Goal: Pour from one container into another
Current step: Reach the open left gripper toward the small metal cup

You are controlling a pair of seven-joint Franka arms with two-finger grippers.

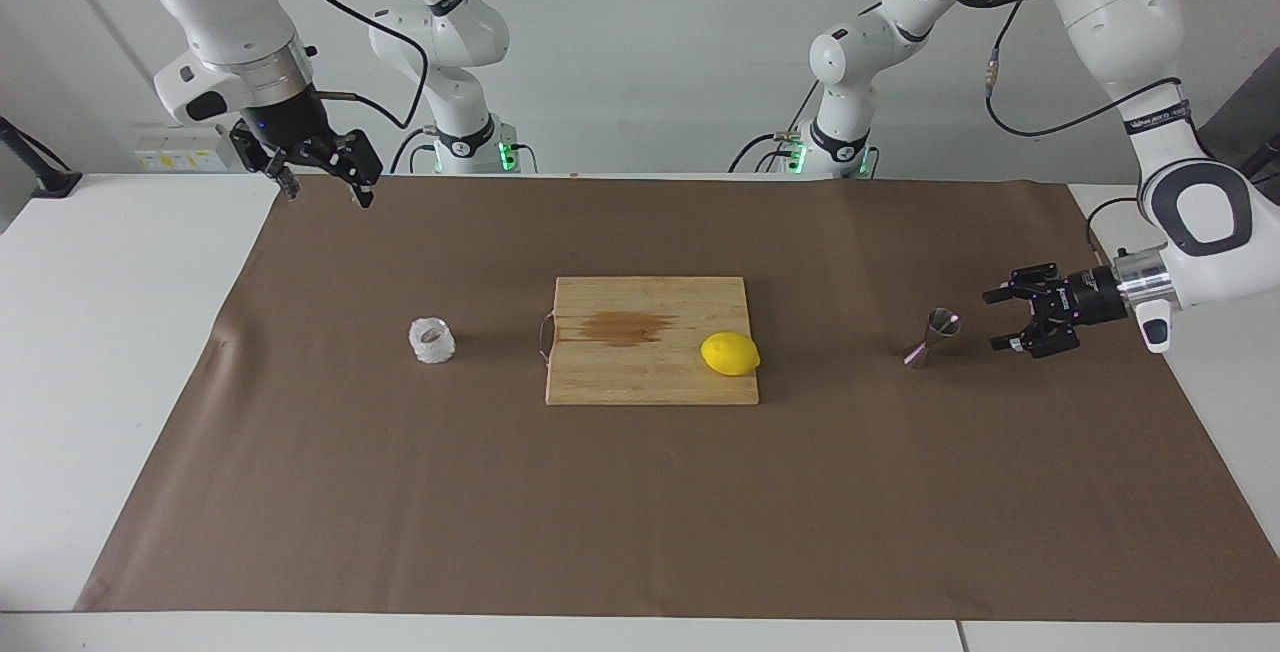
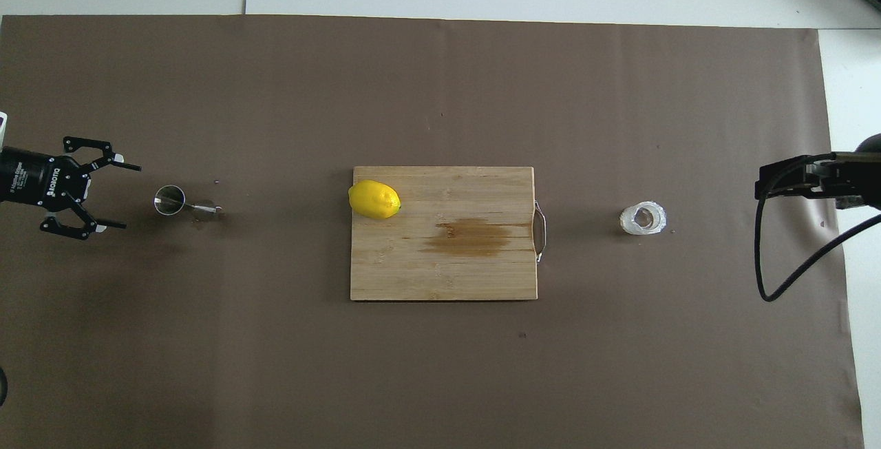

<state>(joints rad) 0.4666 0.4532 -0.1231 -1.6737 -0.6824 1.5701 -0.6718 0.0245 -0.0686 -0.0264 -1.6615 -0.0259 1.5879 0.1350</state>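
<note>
The left claw [image 1: 1010, 318] hangs low over the brown mat [image 1: 640, 512] at the left arm's end of the surface, turned sideways with its fingers spread wide and nothing between them. Just beside its fingertips, not touching them, stands the silver jigger [image 1: 933, 336], upright on the mat with its open mouth up; the overhead view shows the spread fingers [image 2: 124, 167] pointing at it with a small gap left. The glass cup [image 1: 432, 340] sits upright on the mat toward the right arm's end, well apart from the jigger, with the wooden cutting board [image 1: 650, 382] between the two. A lemon [image 1: 730, 353] lies on the board at the edge toward the jigger, and a darker stain [image 1: 625, 328] marks the wood.

The right claw [image 1: 322, 182] is raised above the mat's edge by the right arm's base, well apart from the cup; its fingers look parted and empty, though the angle makes this less than certain.
</note>
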